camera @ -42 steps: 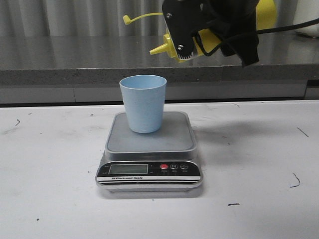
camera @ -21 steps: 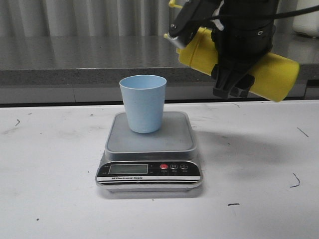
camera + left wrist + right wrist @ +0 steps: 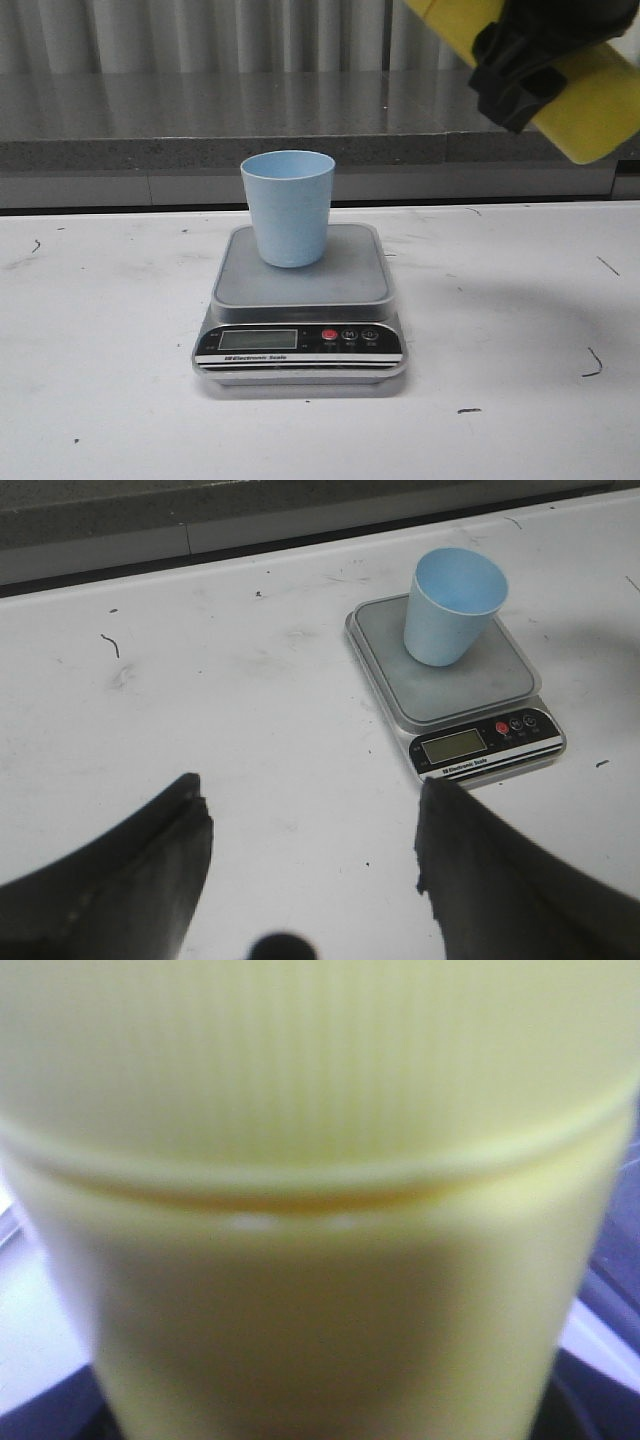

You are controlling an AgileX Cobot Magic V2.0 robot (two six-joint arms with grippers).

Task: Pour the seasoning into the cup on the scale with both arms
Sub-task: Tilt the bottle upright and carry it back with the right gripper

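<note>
1. Front view: since the earlier frames the right gripper (image 3: 525,62) and the seasoning (image 3: 590,105) have gone to the right, away from the cup (image 3: 288,207). A second ago the nozzle hung just above and right of the cup rim; now only the bottle's tilted body and base show in the top right corner, nozzle out of frame. The gripper is clamped around the bottle's middle. The cup stands upright on the back half of the scale (image 3: 300,305) platform, same spot as before. Display digits are too small to read.

2. Left wrist view: the left gripper (image 3: 312,855) is spread wide and holds nothing, hovering over bare table (image 3: 200,700), well apart from the scale (image 3: 455,685). The cup (image 3: 452,605) interior looks plain pale blue (no contents I can make out, though the bottom is hard to see).

3. Right wrist view: the seasoning (image 3: 320,1200) fills the frame, blurred yellow, pressed close to the camera. The fingers hardly show here.

4. Progress: the cup is placed on the scale and the bottle is in hand. Whether any pour has landed I cannot tell. If not, the bottle must come back over the cup and tip.
</note>
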